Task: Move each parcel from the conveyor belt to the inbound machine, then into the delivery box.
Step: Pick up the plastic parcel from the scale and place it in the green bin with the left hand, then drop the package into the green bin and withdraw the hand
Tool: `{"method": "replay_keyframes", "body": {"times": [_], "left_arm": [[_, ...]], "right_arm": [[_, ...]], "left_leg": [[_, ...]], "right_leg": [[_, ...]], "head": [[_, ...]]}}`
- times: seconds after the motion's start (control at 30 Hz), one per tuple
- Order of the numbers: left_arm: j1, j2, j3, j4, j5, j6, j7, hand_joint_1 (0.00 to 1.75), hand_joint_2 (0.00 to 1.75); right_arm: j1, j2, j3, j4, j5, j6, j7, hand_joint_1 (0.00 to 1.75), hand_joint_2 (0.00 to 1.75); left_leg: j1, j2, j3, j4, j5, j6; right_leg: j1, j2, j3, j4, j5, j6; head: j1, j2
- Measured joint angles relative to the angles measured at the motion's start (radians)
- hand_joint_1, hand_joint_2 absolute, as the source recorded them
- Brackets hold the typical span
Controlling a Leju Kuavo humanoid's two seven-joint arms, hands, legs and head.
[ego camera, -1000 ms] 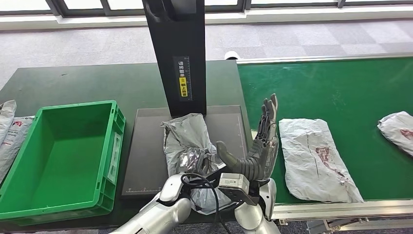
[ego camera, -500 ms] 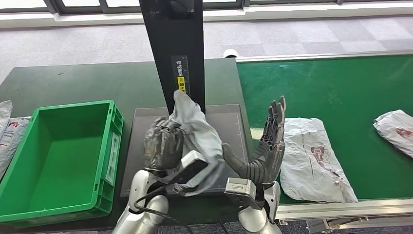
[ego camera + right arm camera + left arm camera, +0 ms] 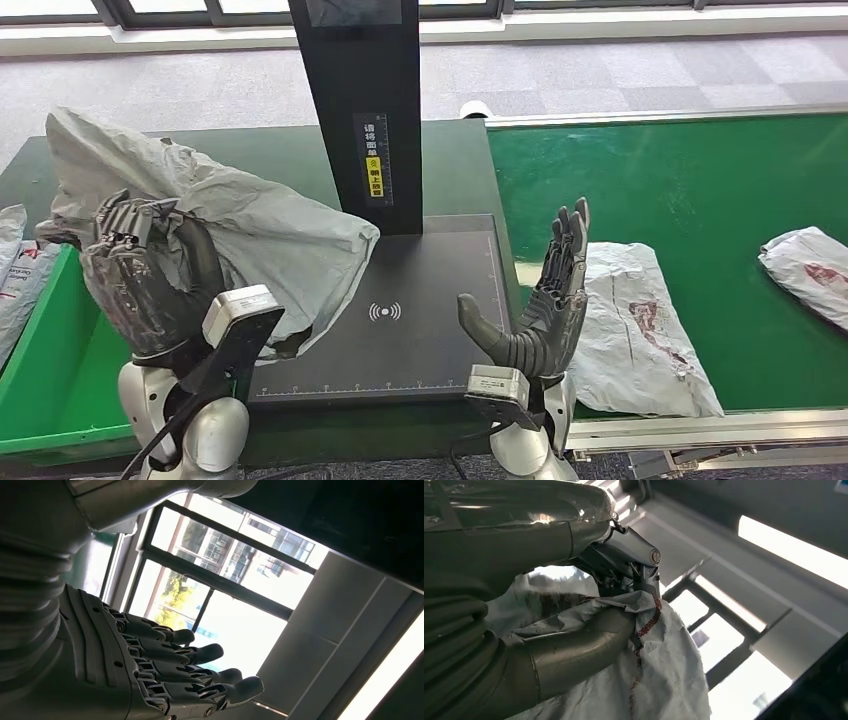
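The left hand point(image 3: 150, 285) is clamped around a grey plastic parcel point(image 3: 255, 235) and holds it up in the air, above the green box point(image 3: 60, 370) and the left edge of the black scanner plate point(image 3: 420, 330). The bag billows out to the right of the hand, its loose end hanging over the plate. From the wrist, the thumb point(image 3: 589, 645) presses into the crumpled plastic, which carries a reddish streak.

The right hand point(image 3: 545, 300) stands upright at the plate's right edge, palm turned inward, fingers point(image 3: 200, 655) straight and apart, holding nothing.

Just beside it on the green belt point(image 3: 660, 180) lies another grey parcel point(image 3: 640, 335), flat. A third parcel point(image 3: 805, 265) rests farther along near the right edge. The scanner's black post point(image 3: 365, 110) rises behind the plate.
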Motion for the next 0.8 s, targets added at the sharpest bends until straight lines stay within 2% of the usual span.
{"method": "replay_keyframes", "body": {"times": [0.13, 0.37, 0.8], "left_arm": [[0.015, 0.001, 0.000, -0.133, -0.064, 0.000, 0.011, 1.75, 1.75], [0.028, 0.004, 0.001, -0.268, -0.020, 0.000, -0.025, 1.75, 1.75], [0.035, 0.001, 0.150, -0.190, -0.013, -0.003, -0.013, 1.75, 1.75]], "right_arm": [[0.000, 0.000, 0.000, 0.000, -0.013, 0.000, -0.009, 0.00, 1.75], [0.001, 0.000, 0.000, 0.000, -0.018, 0.000, -0.014, 0.00, 1.75], [0.006, 0.000, 0.000, -0.001, -0.016, 0.000, -0.018, 0.00, 1.75]], "left_leg": [[0.000, 0.000, 0.000, 0.000, 0.000, 0.000], [0.000, 0.000, 0.000, 0.000, 0.000, 0.000], [0.000, 0.000, 0.002, 0.000, 0.000, 0.000]], "right_leg": [[0.000, 0.000, 0.000, 0.000, 0.000, 0.000], [0.000, 0.000, 0.000, 0.000, 0.000, 0.000], [0.000, 0.000, 0.000, 0.000, 0.000, 0.000]], "head": [[0.000, 0.000], [0.000, 0.000], [0.000, 0.000]]}}
